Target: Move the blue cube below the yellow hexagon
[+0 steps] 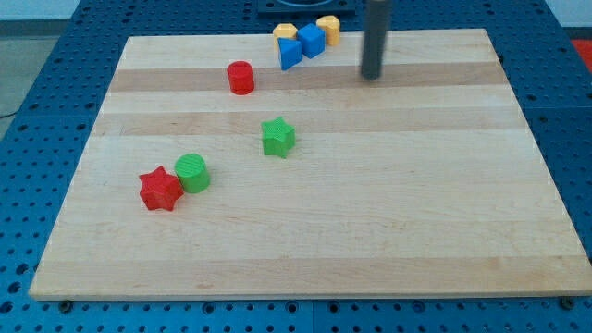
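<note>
Camera view shows a wooden board (305,222) lying on a blue perforated table (37,111). My tip (372,76) is moving near the board's top edge, right of centre; it is a plain dark rod with no fingers to spread or press together, and it touches no block. To the view's left of the tip, a cluster sits at the top edge: the blue cube (311,40), a blue triangular block (290,54) just beside it on the left, the yellow hexagon (285,32) behind that one, and a yellow heart (328,29) at the cube's upper right, seemingly touching it. A red cylinder (240,78) stands apart, lower left of the cluster. A green star (277,137) lies near the board's middle. At lower left, a green cylinder (192,173) touches a red star (160,189).
</note>
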`<state>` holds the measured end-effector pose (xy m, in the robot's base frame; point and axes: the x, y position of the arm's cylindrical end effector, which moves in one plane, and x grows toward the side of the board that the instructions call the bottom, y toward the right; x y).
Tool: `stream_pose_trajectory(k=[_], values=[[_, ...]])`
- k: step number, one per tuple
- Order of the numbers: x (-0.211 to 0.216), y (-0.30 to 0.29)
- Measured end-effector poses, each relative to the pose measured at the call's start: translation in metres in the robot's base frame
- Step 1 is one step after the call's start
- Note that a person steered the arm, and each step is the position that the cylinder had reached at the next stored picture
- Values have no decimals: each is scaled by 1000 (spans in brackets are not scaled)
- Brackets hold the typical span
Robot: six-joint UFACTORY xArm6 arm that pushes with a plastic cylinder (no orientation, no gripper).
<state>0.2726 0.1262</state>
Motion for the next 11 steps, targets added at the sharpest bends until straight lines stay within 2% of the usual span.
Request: stream_pose_trajectory(k=[1,2,3,5,9,11], values=[[-66,15],[-81,3],[-81,-57],[-80,-66],[-42,-119],[-8,-153]])
